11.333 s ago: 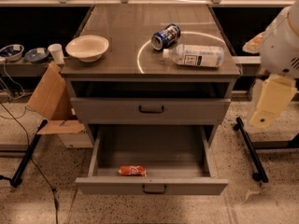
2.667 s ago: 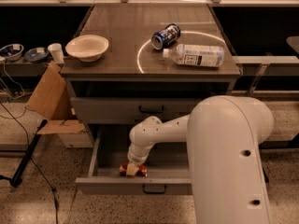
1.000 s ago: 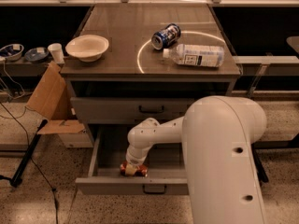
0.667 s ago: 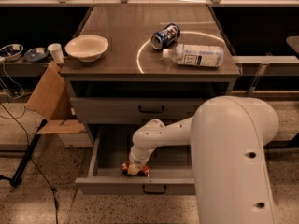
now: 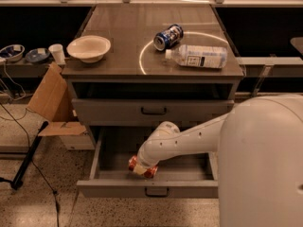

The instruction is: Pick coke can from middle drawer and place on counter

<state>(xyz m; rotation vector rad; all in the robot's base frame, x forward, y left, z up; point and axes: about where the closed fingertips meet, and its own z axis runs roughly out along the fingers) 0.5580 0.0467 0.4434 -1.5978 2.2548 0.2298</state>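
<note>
Grey counter (image 5: 118,32) carries 1 bowl (image 5: 88,48), 1 blue can (image 5: 168,36) and 1 bottle (image 5: 198,56). Near the open middle drawer's (image 5: 142,188) front edge, the gripper (image 5: 140,168) pinches the coke can (image 5: 133,163).

The white gripper (image 5: 141,168) is sitting down in the grey middle drawer (image 5: 118,188), over the red coke can (image 5: 151,172). The grey-brown counter (image 5: 123,27) is showing a thin white circle. A blue-and-white can (image 5: 168,36) is lying there.
</note>
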